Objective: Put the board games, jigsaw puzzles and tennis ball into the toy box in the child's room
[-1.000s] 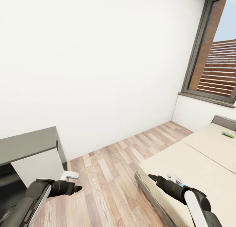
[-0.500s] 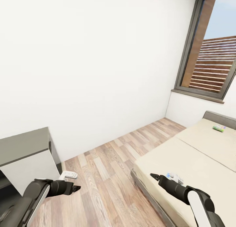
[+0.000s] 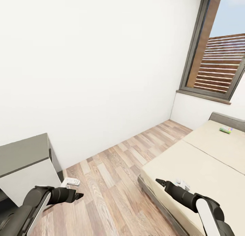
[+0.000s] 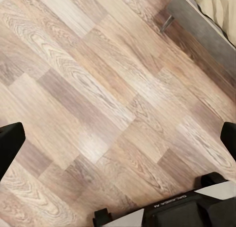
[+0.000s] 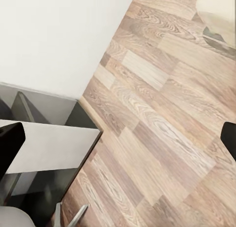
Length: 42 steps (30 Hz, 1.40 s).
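Swung slightly since a second ago, by camera motion: window and bed now nearer frame centre. From the head: left gripper (image 3: 80, 196) low over the wood floor (image 3: 112, 181), right gripper (image 3: 158, 182) at the bed (image 3: 204, 168) edge, a small board game (image 3: 226, 129) far beyond it near the headboard, the right gripper's own white part just behind. From the left wrist: fingertips (image 4: 10, 141) spread wide, empty, over planks. From the right wrist: fingers (image 5: 9, 138) likewise wide apart, nothing held, grey table (image 5: 49, 153) below.
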Motion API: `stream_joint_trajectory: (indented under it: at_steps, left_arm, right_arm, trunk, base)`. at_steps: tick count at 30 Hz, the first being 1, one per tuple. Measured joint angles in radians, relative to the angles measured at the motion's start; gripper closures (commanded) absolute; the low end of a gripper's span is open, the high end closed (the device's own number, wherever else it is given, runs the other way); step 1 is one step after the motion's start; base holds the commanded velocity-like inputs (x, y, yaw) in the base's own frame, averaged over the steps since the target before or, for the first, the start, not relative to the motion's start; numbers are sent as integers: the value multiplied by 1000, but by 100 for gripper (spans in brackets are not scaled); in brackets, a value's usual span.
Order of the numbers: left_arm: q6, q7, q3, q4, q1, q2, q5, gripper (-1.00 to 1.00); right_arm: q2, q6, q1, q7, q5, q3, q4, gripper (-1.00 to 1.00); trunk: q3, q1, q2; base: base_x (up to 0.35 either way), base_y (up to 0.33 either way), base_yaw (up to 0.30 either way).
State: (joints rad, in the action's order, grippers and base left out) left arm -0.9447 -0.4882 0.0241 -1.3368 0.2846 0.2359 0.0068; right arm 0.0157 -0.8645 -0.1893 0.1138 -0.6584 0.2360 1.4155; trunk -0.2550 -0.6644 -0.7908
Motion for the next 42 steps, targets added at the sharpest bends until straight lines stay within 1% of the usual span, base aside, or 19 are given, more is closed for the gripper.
stream_joint_trajectory:
  at_steps: [8,17,32,42]
  left_arm:
    - [0,-16,0,-1,0,6,-1,-100]
    - [0,-21,0,-1,0,14,0,-100]
    - [0,-22,0,-2,0,19,2,-100]
    - [0,-28,0,-3,0,19,2,-100]
  right_arm:
    - [0,0,0,2,0,13,0,-100]
    - [0,0,0,3,0,16,-3,-100]
    - [0,1,0,3,-1,17,-6,-100]
    - [0,2,0,4,-1,17,-10,-100]
  trunk:
    - [-13,0,0]
    - [-26,0,0]
    - [-42,0,0]
    - [-49,0,0]
  base:
    - [11,18,-87]
    - [2,3,-156]
    - [9,0,-220]
    - [119,61,-250]
